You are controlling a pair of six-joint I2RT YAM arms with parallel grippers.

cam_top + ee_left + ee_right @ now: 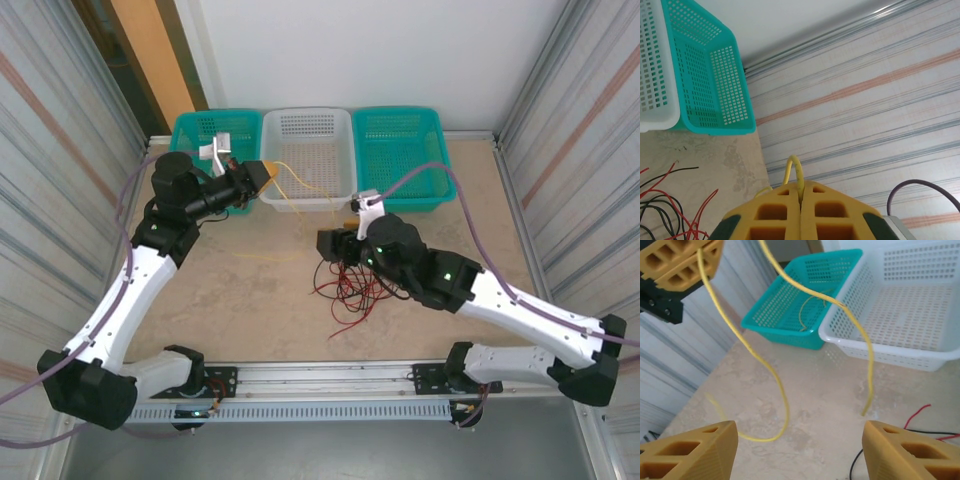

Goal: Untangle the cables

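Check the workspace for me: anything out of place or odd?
The yellow cable, pinched in the left gripper, hangs in front of the white basket instead of lying free. The red and black cables sit tangled in a heap on the table.

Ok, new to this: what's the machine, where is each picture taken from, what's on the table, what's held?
Two robot arms are bolted at the table's near edge. The wide picture looks from above and behind them; the other two come from cameras on each wrist, so the yellow wedges are that arm's own fingers. On the table lies a tangle of red and black cables, with a white basket between two teal baskets at the back. The left hand is shut on a yellow cable, which trails down to the table. The right hand is open, holding nothing.
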